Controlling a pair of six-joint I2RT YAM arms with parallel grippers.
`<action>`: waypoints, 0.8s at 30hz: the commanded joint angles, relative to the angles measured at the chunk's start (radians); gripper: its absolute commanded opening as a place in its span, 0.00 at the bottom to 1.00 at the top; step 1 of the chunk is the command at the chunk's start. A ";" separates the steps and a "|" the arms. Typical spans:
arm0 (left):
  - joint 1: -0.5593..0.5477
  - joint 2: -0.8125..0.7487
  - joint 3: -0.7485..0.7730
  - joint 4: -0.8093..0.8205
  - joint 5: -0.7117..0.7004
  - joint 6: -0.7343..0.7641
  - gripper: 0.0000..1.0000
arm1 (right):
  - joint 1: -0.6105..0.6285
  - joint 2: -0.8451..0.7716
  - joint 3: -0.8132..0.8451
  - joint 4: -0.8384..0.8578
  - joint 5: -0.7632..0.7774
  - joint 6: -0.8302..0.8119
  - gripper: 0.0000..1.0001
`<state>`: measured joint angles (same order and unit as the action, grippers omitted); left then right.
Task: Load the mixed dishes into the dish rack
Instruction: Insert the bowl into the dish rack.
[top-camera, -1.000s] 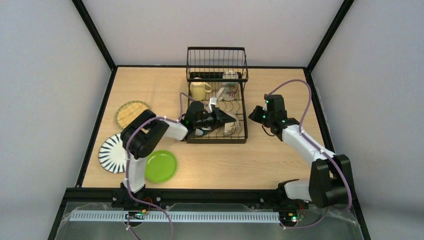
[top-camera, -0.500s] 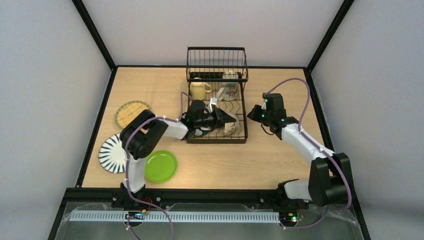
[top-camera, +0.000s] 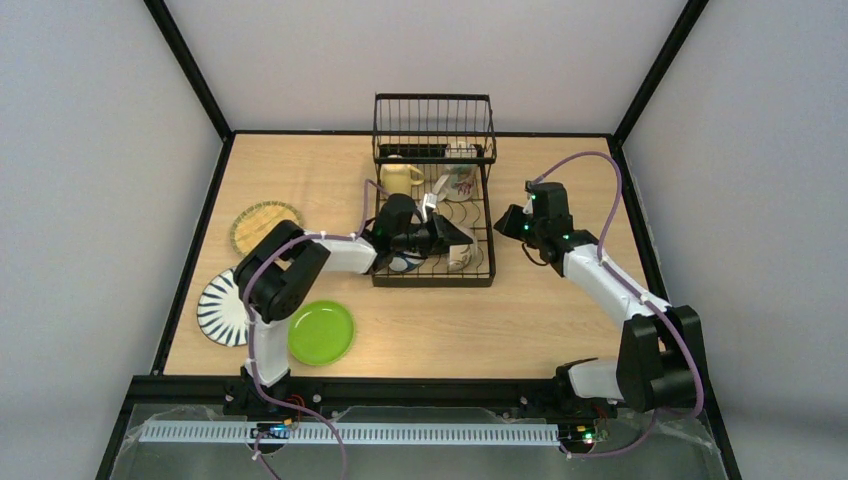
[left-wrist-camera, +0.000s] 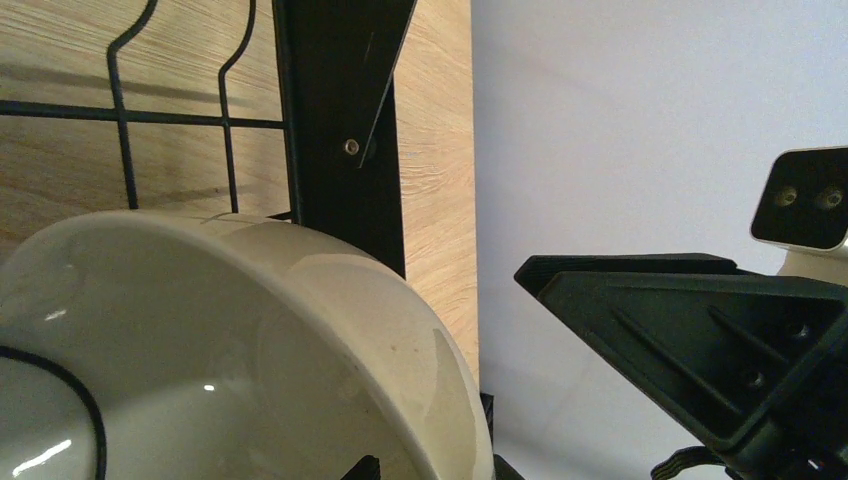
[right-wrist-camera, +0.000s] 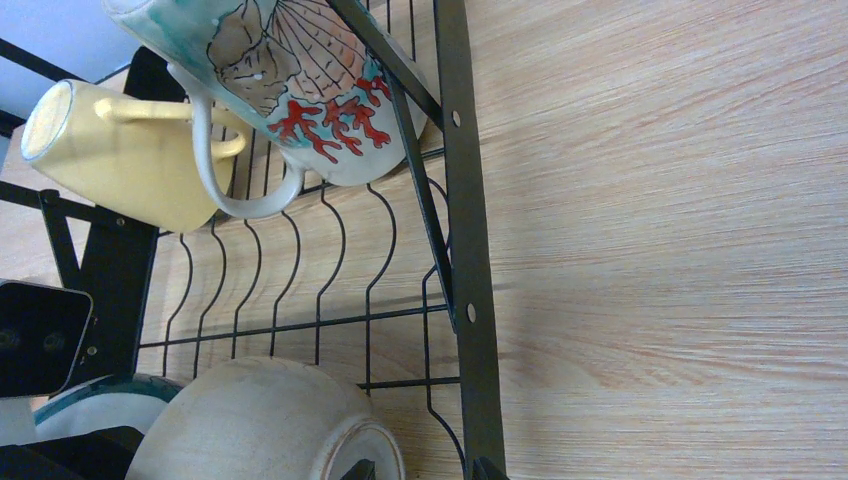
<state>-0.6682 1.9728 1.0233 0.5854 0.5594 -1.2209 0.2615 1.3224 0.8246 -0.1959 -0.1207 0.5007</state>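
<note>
Three plates lie flat near the left edge of the pale wood desk (top-camera: 560, 330), just inside its black frame rail (top-camera: 190, 262). The tan woven-look plate (top-camera: 262, 226) is furthest back. The black-striped white plate (top-camera: 218, 307) is nearer, close to the rail. The lime green plate (top-camera: 321, 332) sits just to its right, near the front edge. The left arm (top-camera: 285, 275) rises between these plates and partly hides the striped one from above.

A strip of bare wood runs in front of the black wire dish rack (top-camera: 432, 283), which stands at centre back with its tall basket end against the far edge. Inside it, the pale yellow mug (top-camera: 398, 178) and a white mug printed with a shell and red coral (right-wrist-camera: 300, 90) lean at the basket end. The blue-outside bowl (top-camera: 405, 264) sits at the front left corner, and a beige bowl (right-wrist-camera: 260, 420) stands on edge by the right rail.

The left arm crosses the rack's left rail and covers much of the slots. The left claw (top-camera: 460, 236) has its tips apart on either side of the beige bowl's rim; whether they touch it cannot be told.

Bare wood lies between the rack and the right edge. There the right arm (top-camera: 600, 280) reaches in. The right claw (top-camera: 504, 222), its tips apart and holding nothing, sits just outside the rack's right rail, facing the bowl's foot.
</note>
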 joint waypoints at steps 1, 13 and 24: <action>-0.002 -0.008 -0.009 -0.171 -0.036 0.047 0.56 | 0.003 0.006 0.025 0.004 -0.003 -0.007 0.54; -0.002 -0.048 0.012 -0.331 -0.088 0.102 0.60 | 0.004 0.002 0.022 0.008 -0.010 0.000 0.54; -0.002 -0.074 0.060 -0.486 -0.146 0.174 0.60 | 0.011 -0.006 0.016 0.008 -0.011 0.003 0.54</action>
<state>-0.6743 1.9057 1.0882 0.2993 0.4873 -1.0992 0.2634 1.3224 0.8268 -0.1955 -0.1284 0.5014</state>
